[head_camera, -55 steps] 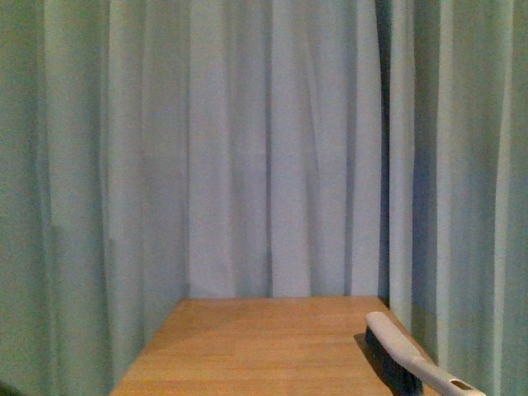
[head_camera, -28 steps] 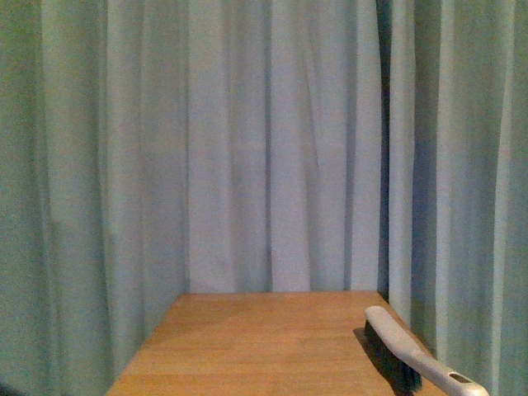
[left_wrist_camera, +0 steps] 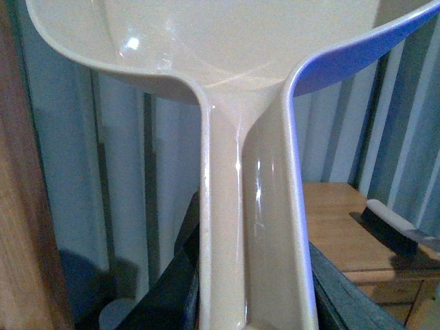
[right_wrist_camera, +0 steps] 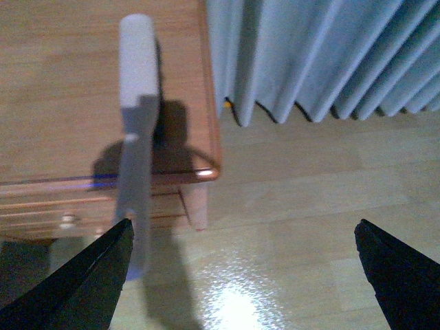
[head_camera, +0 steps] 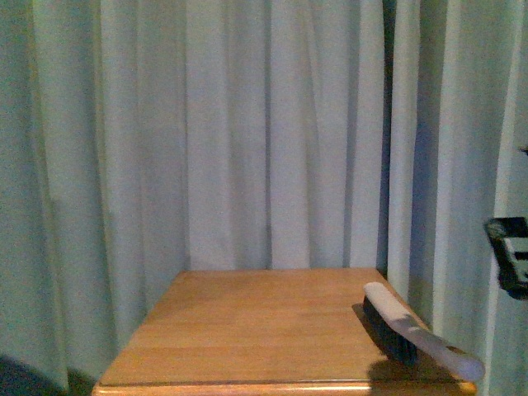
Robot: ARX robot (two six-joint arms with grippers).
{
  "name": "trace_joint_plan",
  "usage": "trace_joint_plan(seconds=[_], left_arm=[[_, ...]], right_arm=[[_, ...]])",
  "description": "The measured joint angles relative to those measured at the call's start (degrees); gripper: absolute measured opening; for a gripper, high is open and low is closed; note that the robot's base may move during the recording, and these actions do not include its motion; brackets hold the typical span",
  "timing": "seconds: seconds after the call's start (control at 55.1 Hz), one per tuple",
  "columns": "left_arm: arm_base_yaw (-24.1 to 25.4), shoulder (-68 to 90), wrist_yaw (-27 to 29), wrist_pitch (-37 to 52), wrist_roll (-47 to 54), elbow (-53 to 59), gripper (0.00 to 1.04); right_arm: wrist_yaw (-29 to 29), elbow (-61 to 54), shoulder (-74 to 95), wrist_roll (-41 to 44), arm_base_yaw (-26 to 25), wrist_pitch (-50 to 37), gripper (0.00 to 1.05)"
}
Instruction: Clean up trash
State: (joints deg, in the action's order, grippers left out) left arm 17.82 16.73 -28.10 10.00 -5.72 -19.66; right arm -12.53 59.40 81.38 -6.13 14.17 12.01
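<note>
My left gripper [left_wrist_camera: 247, 316] is shut on the handle of the pinkish-beige dustpan [left_wrist_camera: 240, 103], whose wide scoop fills the upper part of the left wrist view. My right gripper [right_wrist_camera: 244, 265] is open and empty above the floor, just off the table's corner, with one dark finger [right_wrist_camera: 89, 275] beside the brush handle. Part of the right arm [head_camera: 510, 247] shows at the right edge of the front view. The white tissue wad is not in any view.
A hand brush with a pale handle and dark bristles [head_camera: 396, 326] lies along the right edge of the wooden table [head_camera: 256, 330], its handle overhanging the front edge; it also shows in the right wrist view [right_wrist_camera: 137, 103]. Pale curtains [head_camera: 247, 140] hang behind. The floor [right_wrist_camera: 295, 206] is light wood.
The front view has tilted down, so the table's front edge now shows. Part of the right arm has come into view at the right edge.
</note>
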Motion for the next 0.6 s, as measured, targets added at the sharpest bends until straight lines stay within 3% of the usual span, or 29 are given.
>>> trace_joint_plan(seconds=[0.2, 0.599], left_arm=[[0.0, 0.0, 0.0, 0.0, 0.0, 0.0, 0.27], [0.0, 0.0, 0.0, 0.0, 0.0, 0.0, 0.27]], right_arm=[[1.1, 9.1, 10.4, -3.0, 3.2, 4.4, 0.97], [2.8, 16.5, 23.1, -9.9, 3.4, 6.4, 0.97]])
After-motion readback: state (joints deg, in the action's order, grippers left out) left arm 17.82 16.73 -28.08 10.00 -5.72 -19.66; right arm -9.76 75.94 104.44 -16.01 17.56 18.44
